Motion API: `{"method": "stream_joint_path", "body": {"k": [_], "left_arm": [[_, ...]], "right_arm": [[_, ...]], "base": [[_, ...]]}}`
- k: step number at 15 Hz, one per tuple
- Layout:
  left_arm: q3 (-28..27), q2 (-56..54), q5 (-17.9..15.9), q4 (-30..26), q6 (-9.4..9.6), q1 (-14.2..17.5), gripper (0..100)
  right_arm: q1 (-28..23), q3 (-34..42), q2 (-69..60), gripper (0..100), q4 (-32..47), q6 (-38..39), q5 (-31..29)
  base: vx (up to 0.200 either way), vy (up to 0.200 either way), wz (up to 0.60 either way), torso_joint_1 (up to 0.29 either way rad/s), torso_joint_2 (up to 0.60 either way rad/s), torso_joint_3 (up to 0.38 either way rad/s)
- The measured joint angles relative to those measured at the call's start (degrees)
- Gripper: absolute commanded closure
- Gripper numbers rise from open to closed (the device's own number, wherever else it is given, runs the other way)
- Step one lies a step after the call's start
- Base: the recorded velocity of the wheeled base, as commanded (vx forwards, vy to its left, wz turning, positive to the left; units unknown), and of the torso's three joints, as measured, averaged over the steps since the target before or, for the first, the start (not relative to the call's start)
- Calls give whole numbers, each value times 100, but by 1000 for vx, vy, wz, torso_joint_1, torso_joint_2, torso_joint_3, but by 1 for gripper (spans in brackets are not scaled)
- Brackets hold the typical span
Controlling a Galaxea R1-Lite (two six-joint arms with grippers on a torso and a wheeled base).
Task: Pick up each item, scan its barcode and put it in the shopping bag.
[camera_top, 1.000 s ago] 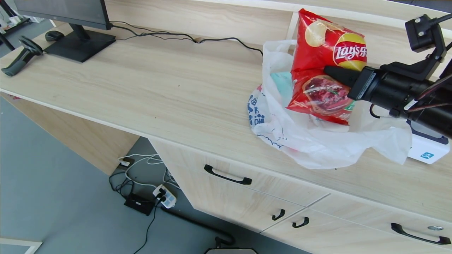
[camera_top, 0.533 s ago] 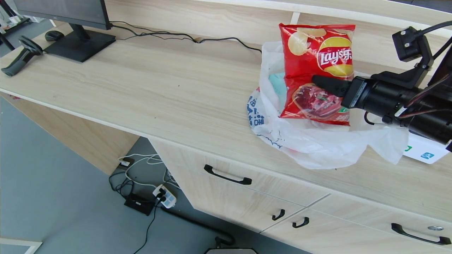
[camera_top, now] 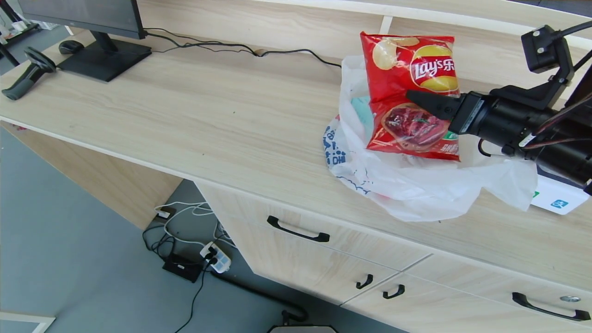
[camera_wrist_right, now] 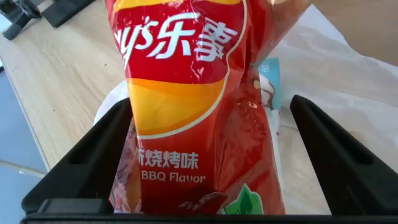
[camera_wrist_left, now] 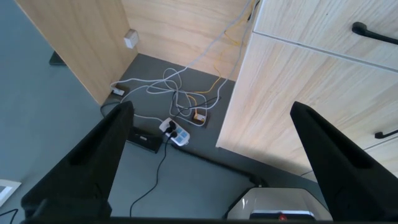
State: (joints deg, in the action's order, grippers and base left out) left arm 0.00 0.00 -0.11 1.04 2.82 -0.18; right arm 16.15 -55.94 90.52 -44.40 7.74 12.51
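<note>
The red foil crisp packet (camera_top: 393,88) has been tilted upright over the white plastic shopping bag (camera_top: 416,189), mid-body between the right claw's open fingers; judged light, crushable.

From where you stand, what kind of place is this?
Probably a shop checkout, perhaps a mock-up: a handheld barcode scanner beside a monitor, and a chip bag above a plastic shopping bag.

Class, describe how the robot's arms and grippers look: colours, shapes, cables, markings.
The right gripper has black tapered fingers on a black cylindrical wrist with a pale label strip, thin cables and a boxy black camera on a bracket. The left gripper has matching fingers.
</note>
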Motion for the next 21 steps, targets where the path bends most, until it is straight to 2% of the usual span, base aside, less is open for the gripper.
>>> {"method": "stream_joint_path", "body": {"k": [3,12,16,21], "left_arm": [[0,0,0,0,-2,0,0],[0,0,1,-2,0,0,0],[0,0,-2,-2,-17,0,0],[0,0,0,0,-26,0,0]], "right_arm": [[5,143,-229,0,-213,2,0],[176,569,-1150,0,-211,77,-2],[265,1898,-1919,0,-207,-33,-74],[514,3988,-3065,0,-200,-660,-268]], "base": [[0,0,0,0,0,0],[0,0,0,0,0,0],[0,0,0,0,0,0],[0,0,0,0,0,0]]}}
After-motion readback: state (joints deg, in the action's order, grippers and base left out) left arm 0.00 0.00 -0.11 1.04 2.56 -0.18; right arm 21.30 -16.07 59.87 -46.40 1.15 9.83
